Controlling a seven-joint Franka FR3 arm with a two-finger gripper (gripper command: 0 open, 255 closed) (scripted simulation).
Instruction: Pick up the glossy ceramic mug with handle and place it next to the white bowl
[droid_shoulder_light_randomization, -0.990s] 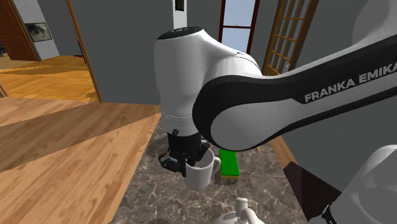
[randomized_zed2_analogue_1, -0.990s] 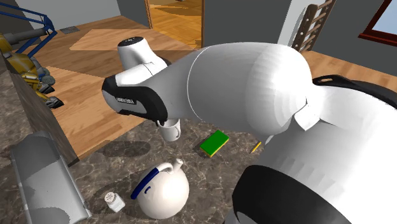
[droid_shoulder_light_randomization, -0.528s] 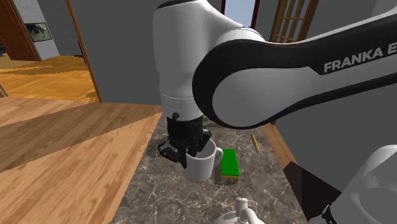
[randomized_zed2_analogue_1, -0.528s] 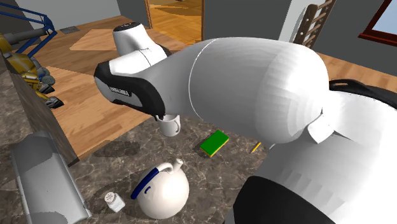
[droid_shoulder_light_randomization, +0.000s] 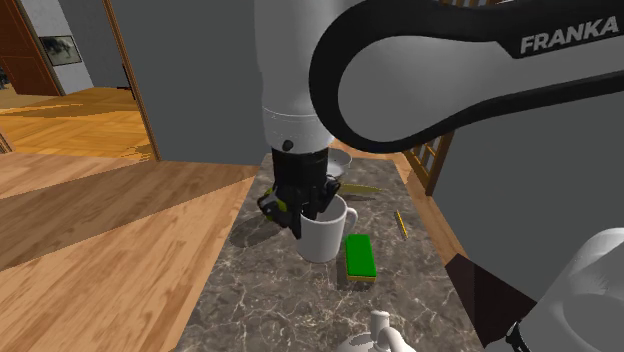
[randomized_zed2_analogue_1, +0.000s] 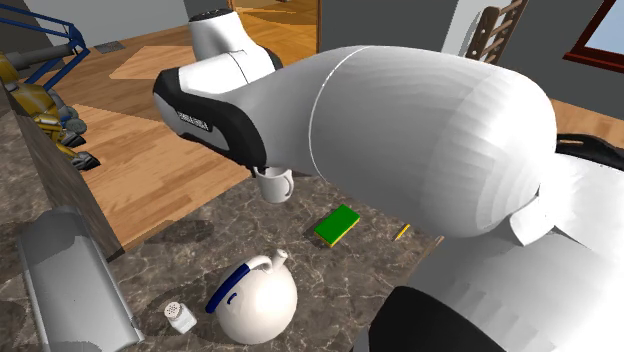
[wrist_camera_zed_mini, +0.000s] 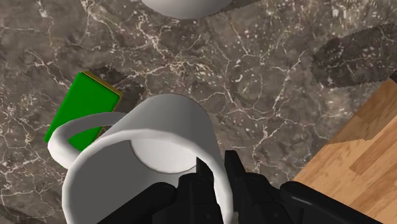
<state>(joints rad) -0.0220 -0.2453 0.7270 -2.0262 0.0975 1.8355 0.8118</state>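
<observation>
Nearest the stand we've got a white teapot (randomized_zed2_analogue_1: 255, 300) with a blue handle, plus a little shaker (randomized_zed2_analogue_1: 181, 317), both on the dark marble tabletop (droid_shoulder_light_randomization: 250, 300). A bit farther out lies the green sponge (droid_shoulder_light_randomization: 359, 257). Just to its left in the shoulder view hangs the white mug (droid_shoulder_light_randomization: 326, 232), which looks lifted off the tabletop. The jaws are pinched tight on its wall at the rim, one side inside the cup and one outside, handle toward the sponge. We figure that rim grip leaves the base free for setting down. Farther on sits the white bowl (wrist_camera_zed_mini: 184, 6), so we'd guess it's mid-carry to a spot beside it.
</observation>
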